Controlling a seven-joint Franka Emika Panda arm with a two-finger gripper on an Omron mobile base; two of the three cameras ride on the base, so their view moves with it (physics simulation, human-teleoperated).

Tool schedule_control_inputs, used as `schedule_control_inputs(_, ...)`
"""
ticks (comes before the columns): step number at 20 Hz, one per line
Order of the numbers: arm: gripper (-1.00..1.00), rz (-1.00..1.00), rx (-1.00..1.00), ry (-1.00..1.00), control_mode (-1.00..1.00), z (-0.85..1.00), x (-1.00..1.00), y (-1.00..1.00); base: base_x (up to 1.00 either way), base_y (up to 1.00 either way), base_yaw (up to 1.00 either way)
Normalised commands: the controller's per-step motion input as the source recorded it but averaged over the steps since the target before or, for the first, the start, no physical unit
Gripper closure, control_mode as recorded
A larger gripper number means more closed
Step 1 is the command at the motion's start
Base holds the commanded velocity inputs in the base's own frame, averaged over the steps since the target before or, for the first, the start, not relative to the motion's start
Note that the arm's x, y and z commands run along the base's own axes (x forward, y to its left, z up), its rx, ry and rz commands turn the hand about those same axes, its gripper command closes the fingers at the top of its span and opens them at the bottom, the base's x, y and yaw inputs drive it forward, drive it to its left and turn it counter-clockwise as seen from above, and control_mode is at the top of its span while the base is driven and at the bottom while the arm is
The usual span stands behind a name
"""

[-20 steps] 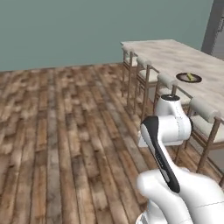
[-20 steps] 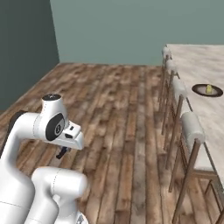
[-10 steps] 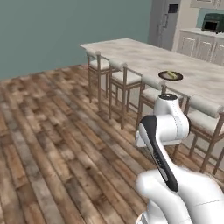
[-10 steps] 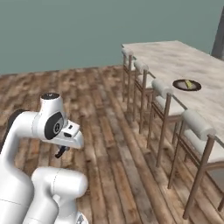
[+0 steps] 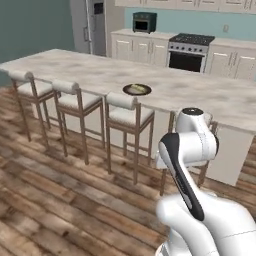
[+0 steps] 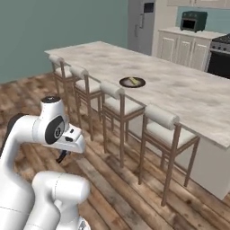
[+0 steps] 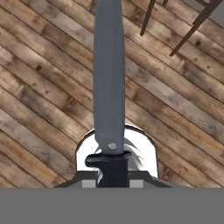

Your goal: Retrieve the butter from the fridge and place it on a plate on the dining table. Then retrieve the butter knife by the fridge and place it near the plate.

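One butter knife (image 7: 109, 78) gripped, handle partly hidden, gripper (image 7: 109, 168) mostly cropped

The butter knife's (image 7: 109, 78) blade runs away from the fingers and is cut off by the top edge of the hand view, so its tip cannot be seen. Its dark handle disappears at the bottom edge, where the fingers themselves are hidden. On the plate (image 5: 137, 89) on the dining table (image 5: 200, 95), the butter (image 6: 133, 81) is a small yellow bar. The fridge (image 6: 141, 27) is cut off by the top edge in both base views.
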Motion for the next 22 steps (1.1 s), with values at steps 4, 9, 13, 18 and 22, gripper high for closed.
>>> schedule_control_inputs(4,1.00,0.00,0.00,0.00,1.00,0.00,0.00,0.00,0.59,0.65,-0.71)
schedule_control_inputs(9,1.00,0.00,0.00,0.00,1.00,0.00,0.00,0.00,0.59,0.72,-0.68)
schedule_control_inputs(13,1.00,0.00,0.00,0.00,1.00,0.00,0.00,0.00,0.59,0.80,-0.65)
schedule_control_inputs(18,1.00,0.00,0.00,0.00,1.00,0.00,0.00,0.00,0.67,0.80,-0.54)
schedule_control_inputs(22,1.00,0.00,0.00,0.00,1.00,0.00,0.00,0.00,0.59,0.55,-0.39)
